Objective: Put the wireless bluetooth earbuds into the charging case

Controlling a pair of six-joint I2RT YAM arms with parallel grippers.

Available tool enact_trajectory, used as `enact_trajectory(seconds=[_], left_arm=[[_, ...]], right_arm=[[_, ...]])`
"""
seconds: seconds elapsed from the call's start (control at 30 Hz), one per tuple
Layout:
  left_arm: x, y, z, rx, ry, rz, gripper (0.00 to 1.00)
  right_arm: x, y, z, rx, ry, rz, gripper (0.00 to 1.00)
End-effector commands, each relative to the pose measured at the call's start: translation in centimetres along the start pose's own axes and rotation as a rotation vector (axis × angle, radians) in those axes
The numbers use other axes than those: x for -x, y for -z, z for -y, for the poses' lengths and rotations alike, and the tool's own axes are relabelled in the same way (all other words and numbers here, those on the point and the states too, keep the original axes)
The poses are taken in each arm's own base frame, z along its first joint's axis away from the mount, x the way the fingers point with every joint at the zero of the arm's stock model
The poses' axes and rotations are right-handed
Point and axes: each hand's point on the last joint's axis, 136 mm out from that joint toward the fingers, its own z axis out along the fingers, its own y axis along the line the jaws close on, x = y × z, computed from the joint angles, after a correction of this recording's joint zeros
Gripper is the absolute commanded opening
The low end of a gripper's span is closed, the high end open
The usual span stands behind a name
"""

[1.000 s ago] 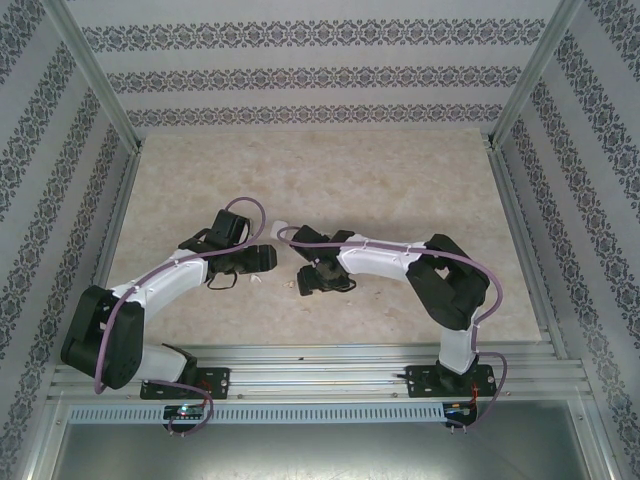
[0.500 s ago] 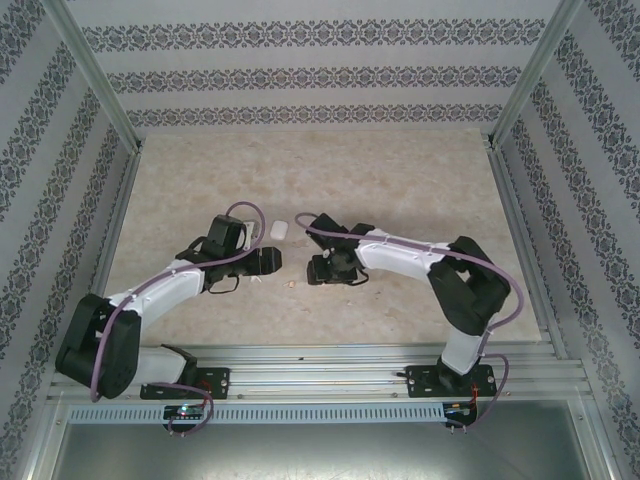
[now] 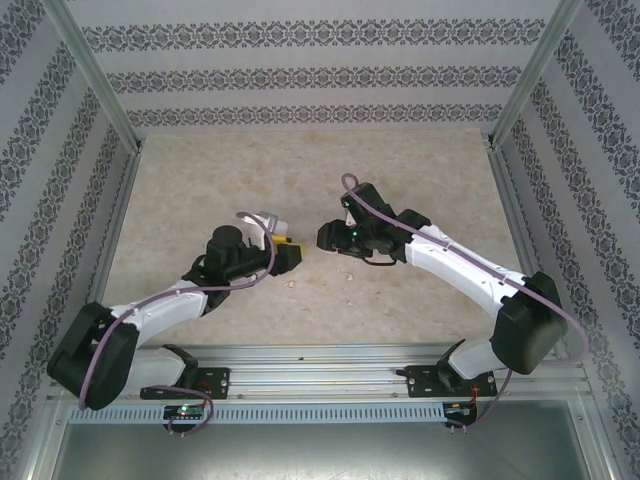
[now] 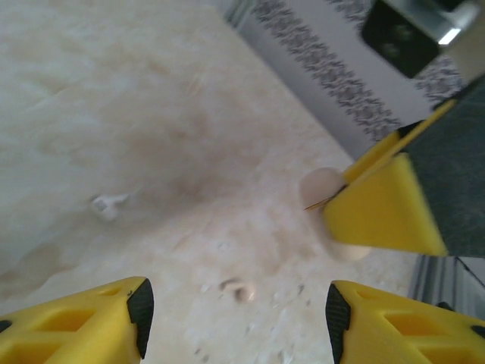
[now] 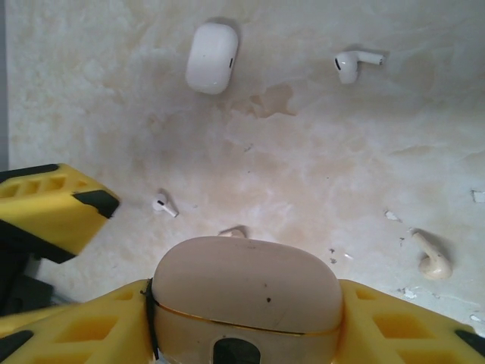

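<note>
The white charging case (image 5: 211,58) lies shut on the table, also seen from above (image 3: 274,222) just beyond my left gripper (image 3: 287,252). One white earbud (image 5: 352,62) lies to the right of the case. A smaller white earbud (image 5: 164,205) lies nearer, and the left wrist view shows it too (image 4: 107,205). My right gripper (image 5: 246,307) is shut on a tan rounded piece (image 5: 246,284) with a dark hole. My left gripper (image 4: 239,315) is open well above the table, nothing between its fingers.
A tan earbud-shaped piece (image 4: 239,289) lies on the table ahead of the left jaws. Another tan piece (image 5: 433,262) lies to the right of the right gripper. The two grippers face each other closely mid-table (image 3: 400,180), and small crumbs dot the surface.
Both arms have reached farther out from the near edge toward the table's middle. The white case, in view a second ago, still shows beyond the left gripper. Both pairs of jaws have narrowed.
</note>
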Motion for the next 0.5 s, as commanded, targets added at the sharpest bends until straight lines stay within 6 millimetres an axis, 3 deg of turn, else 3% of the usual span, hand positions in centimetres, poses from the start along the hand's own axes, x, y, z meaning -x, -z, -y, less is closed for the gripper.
enact_trajectory(seconds=[0.0,0.23,0.47], left_arm=[[3.2,-0.6,4.3,-0.171,-0.12,0.179,0.63],[2.6,-2.7,5.2,-0.257,-0.111,0.202,0.62],[2.2,-3.8,6.7,-0.294,-0.14,0.187,0.63]], right_arm=[[1.0,1.9,-1.9,0.09,-0.039,0.026,0.53],[2.0,3.5,-1.2,0.13,-0.096,0.065,0.53],[2.5,3.6,0.1,0.131,-0.132,0.078,0.53]])
